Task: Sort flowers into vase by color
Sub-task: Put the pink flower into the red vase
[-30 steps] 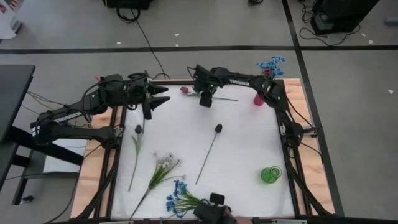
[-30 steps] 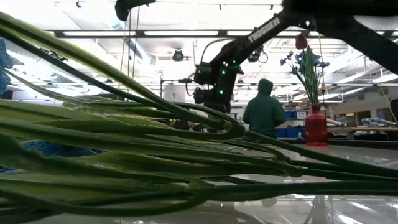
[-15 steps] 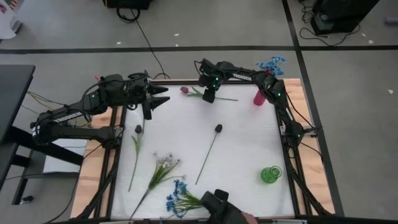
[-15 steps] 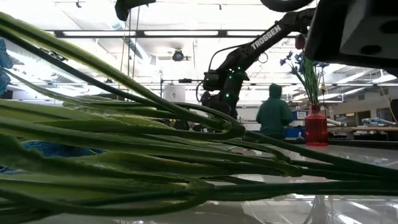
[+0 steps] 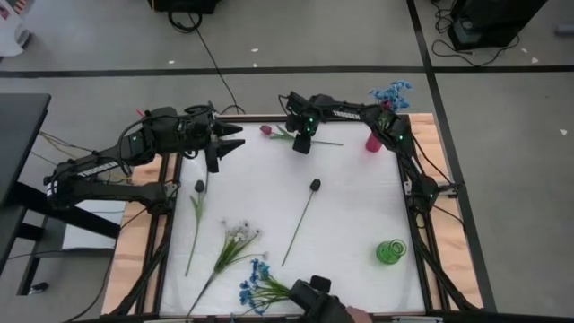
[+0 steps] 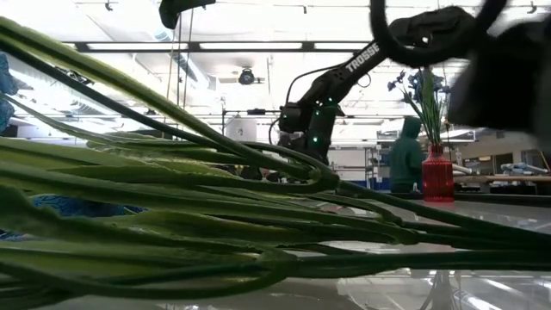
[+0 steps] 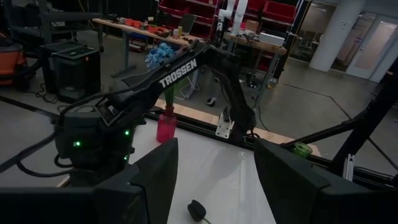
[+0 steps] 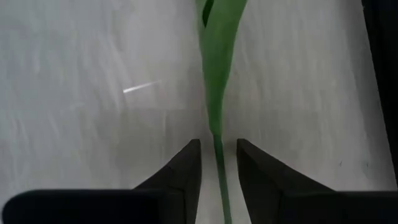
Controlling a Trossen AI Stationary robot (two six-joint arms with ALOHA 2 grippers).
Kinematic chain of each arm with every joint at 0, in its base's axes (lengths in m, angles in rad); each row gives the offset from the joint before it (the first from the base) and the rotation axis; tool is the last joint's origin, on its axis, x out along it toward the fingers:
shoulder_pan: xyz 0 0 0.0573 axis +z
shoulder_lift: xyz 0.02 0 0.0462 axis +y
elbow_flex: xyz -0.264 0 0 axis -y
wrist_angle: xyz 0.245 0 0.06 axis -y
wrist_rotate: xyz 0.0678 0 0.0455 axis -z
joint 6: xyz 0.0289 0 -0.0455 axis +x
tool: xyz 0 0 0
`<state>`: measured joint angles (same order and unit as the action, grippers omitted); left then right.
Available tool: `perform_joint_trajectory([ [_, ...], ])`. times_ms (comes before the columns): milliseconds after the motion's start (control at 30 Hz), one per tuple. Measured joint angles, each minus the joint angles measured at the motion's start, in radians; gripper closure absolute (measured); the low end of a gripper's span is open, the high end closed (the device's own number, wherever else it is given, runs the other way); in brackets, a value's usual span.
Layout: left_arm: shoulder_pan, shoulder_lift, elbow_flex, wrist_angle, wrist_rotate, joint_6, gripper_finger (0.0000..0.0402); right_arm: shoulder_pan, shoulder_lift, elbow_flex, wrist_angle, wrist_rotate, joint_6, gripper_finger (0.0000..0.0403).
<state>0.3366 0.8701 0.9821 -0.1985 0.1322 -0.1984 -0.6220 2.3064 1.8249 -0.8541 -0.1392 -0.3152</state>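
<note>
High view: the right gripper (image 5: 303,146) sits at the far edge of the white table (image 5: 359,197), directly over the green stem of the red-pink bud flower (image 5: 266,131), which lies flat there. The left gripper (image 5: 229,144) hovers near the far left corner, its fingers spread with nothing between them. A red-pink vase (image 5: 372,141) holding blue flowers (image 5: 391,92) stands at the far right corner; a green glass vase (image 5: 390,251) stands near the right front. Two dark-bud stems (image 5: 305,215) (image 5: 195,215), a white cluster (image 5: 235,239) and a blue cluster (image 5: 258,280) lie on the table. Low view: green stems (image 6: 172,215) fill the foreground; the red vase (image 6: 437,176) stands behind, and a person in a green hooded top (image 6: 403,159) shows in the room. Left wrist view: spread dark fingers (image 7: 155,180), the other arm and the vase (image 7: 165,127) beyond. Right wrist view: the two fingers (image 8: 186,165) stand slightly apart on either side of the thin stem (image 8: 219,168); whether they pinch it, cannot tell.
</note>
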Motion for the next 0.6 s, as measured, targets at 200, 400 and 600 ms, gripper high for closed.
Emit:
perform_joint_trajectory([
  [200, 0.0, 0.0, 0.0, 0.0, 0.0, 0.0, 0.0184, 0.0, -0.01, -0.06, 0.034, 0.007, 0.0, 0.0313],
  [400, 0.0, 0.0, 0.0, 0.0, 0.0, 0.0, 0.0184, 0.0, -0.01, -0.072, 0.035, 0.021, 0.014, 0.0382],
  [600, 0.0, 0.0, 0.0, 0.0, 0.0, 0.0, 0.0184, 0.0, -0.005, -0.036, -0.006, 0.03, 0.072, 0.0395],
])
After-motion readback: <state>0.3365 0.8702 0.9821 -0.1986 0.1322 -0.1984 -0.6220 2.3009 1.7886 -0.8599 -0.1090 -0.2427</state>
